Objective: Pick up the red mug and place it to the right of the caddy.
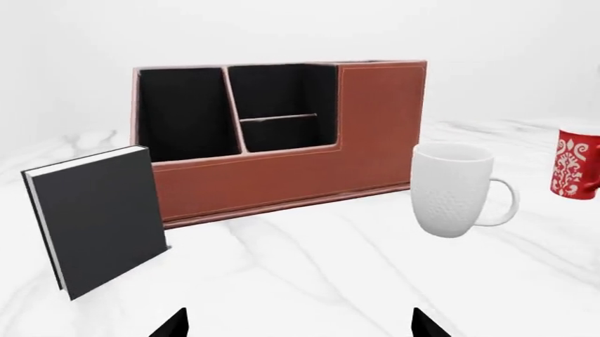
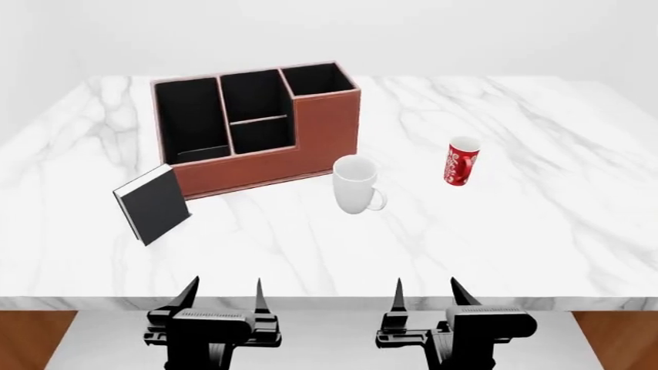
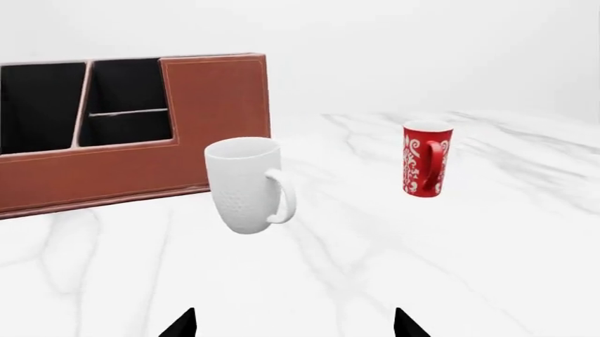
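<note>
My left gripper [image 2: 224, 297] and right gripper [image 2: 428, 295] both wide open, holding nothing, short of the bench [image 2: 535, 223], red mug [image 2: 461, 161] right of the caddy [image 2: 257, 127], white mug [image 2: 356, 185] between.

White mug [image 2: 356, 183] upright on marble table [image 2: 514, 231]; black book [image 2: 152, 203] apparently standing.

No legible text, label, brand or number appears; the red mug [image 3: 426, 159] bears only white ornamental patterning.
</note>
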